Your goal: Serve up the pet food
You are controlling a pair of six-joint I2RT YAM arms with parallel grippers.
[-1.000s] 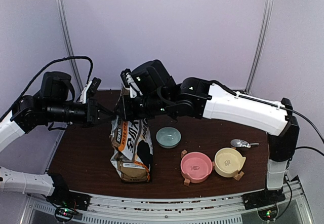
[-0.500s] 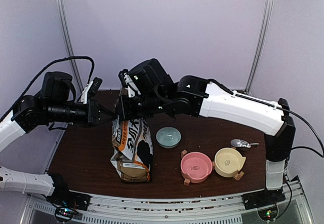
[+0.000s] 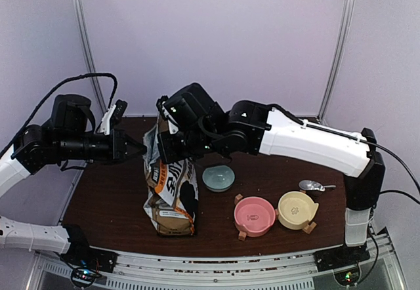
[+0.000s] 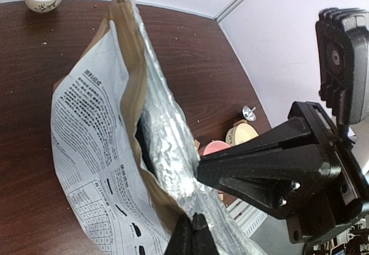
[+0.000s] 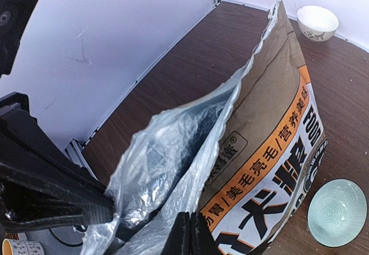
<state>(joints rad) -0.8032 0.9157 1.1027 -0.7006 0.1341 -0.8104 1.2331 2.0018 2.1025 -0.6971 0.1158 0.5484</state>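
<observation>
The brown-and-white printed bag stands upright on the dark table, left of centre. My left gripper is shut on the left lip of its mouth; in the left wrist view its fingertips pinch the paper and foil edge of the bag. My right gripper is shut on the opposite lip, and in the right wrist view it pinches the silver lining of the bag. The mouth gapes between them. The pet food is hidden inside the bag.
A teal bowl sits right of the bag. A pink bowl and a yellow bowl stand near the front right, with a silver scoop behind them. A small white bowl sits at the table's far edge.
My right gripper has closed on the bag's right lip and drawn it slightly away from the left gripper, spreading the mouth. The left gripper keeps its hold.
</observation>
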